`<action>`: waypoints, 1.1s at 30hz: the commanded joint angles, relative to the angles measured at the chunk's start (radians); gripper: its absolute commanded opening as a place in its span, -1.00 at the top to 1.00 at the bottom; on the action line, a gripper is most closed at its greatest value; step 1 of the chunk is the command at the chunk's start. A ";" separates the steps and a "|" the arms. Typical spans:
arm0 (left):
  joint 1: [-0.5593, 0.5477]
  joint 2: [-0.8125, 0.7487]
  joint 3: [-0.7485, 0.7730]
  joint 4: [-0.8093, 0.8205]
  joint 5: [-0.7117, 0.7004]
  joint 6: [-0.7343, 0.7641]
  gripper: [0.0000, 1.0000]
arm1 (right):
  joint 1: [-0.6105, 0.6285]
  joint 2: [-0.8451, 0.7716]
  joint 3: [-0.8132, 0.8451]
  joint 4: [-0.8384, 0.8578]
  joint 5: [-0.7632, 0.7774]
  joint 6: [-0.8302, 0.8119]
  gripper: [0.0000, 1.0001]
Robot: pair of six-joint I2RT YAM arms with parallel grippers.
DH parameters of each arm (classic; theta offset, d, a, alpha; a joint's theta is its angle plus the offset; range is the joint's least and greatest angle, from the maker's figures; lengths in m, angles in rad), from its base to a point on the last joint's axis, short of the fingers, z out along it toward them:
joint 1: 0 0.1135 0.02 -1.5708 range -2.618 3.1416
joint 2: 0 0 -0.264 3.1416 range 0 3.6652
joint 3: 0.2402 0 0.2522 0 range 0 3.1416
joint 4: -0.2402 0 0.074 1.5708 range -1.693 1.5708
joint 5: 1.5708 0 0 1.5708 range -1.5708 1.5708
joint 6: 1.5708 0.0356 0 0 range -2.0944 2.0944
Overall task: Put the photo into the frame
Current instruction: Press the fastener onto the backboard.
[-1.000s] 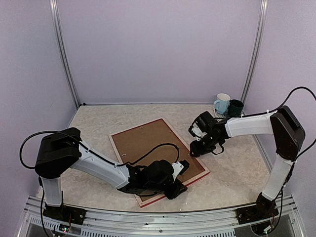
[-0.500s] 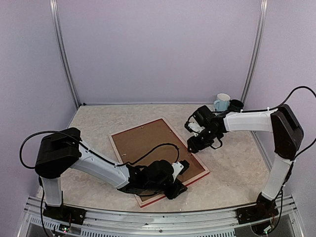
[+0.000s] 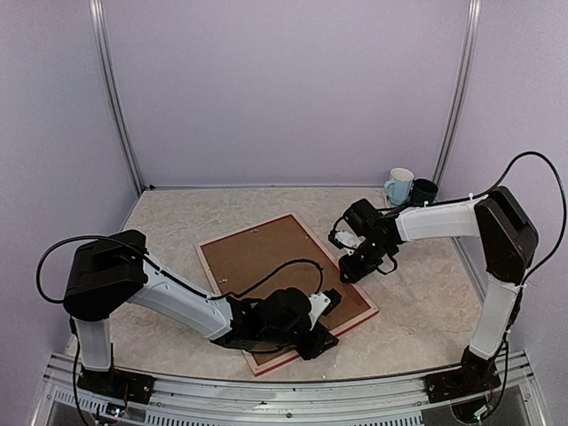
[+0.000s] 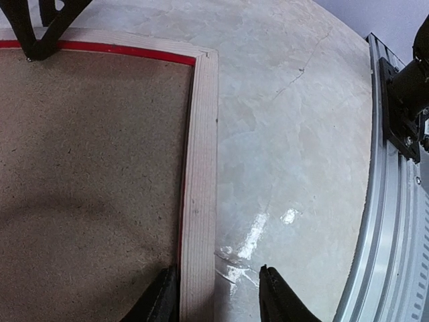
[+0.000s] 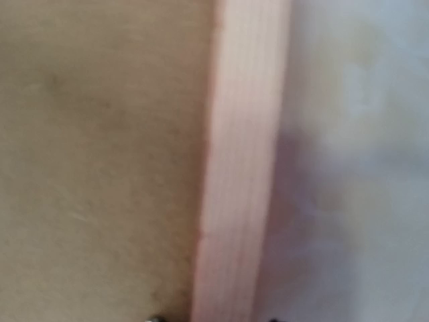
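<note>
The frame (image 3: 244, 231) lies face down on the table, its pale wood rim around the brown backing board (image 3: 266, 257). The photo is hidden. My left gripper (image 3: 321, 335) is low at the frame's near right edge. In the left wrist view it (image 4: 218, 298) is open astride the wood rail (image 4: 201, 147), one finger on the board (image 4: 87, 168) side and one over the table. My right gripper (image 3: 351, 269) is at the frame's right edge. In the right wrist view it (image 5: 213, 319) is open astride the blurred rail (image 5: 241, 168), very close above it.
A white mug (image 3: 399, 186) and a dark mug (image 3: 423, 193) stand at the back right corner. The aluminium base rail (image 4: 395, 201) runs along the near table edge, close to my left gripper. Purple walls enclose the table on three sides.
My right gripper has hardly moved, only turned a little at the frame's right edge. The left arm and the frame have not moved.
</note>
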 commanded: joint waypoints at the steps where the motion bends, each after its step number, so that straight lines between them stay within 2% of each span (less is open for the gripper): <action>1: -0.018 0.055 0.018 -0.099 0.115 0.012 0.16 | -0.004 0.020 -0.015 0.004 0.021 -0.017 0.44; 5: 0.005 0.067 0.092 -0.194 0.106 0.070 0.15 | -0.003 0.022 -0.021 0.004 0.015 -0.018 0.57; 9: 0.071 0.057 0.093 -0.193 0.165 0.092 0.14 | -0.004 0.007 -0.032 0.010 0.010 -0.012 0.60; 13: 0.142 0.039 0.099 -0.171 0.248 0.090 0.12 | -0.004 -0.007 -0.041 0.014 0.012 -0.003 0.61; 18: 0.204 0.007 0.170 -0.226 0.262 0.132 0.08 | -0.004 -0.009 -0.047 0.018 0.010 0.013 0.57; 21: 0.253 -0.035 0.185 -0.263 0.256 0.147 -0.02 | -0.007 -0.020 -0.060 0.028 0.007 0.023 0.43; 24: 0.307 -0.100 0.176 -0.313 0.209 0.148 -0.10 | -0.014 -0.040 -0.067 0.035 0.001 0.031 0.13; 27: 0.369 -0.174 0.114 -0.310 0.180 0.079 -0.30 | -0.032 -0.061 -0.068 0.042 -0.013 0.038 -0.21; 28: 0.389 -0.216 0.076 -0.304 0.171 0.054 -0.42 | -0.039 -0.068 -0.068 0.045 -0.021 0.041 -0.30; 33: 0.407 -0.376 -0.055 -0.294 0.110 -0.032 -0.69 | -0.073 -0.106 -0.077 0.074 -0.070 0.054 -0.46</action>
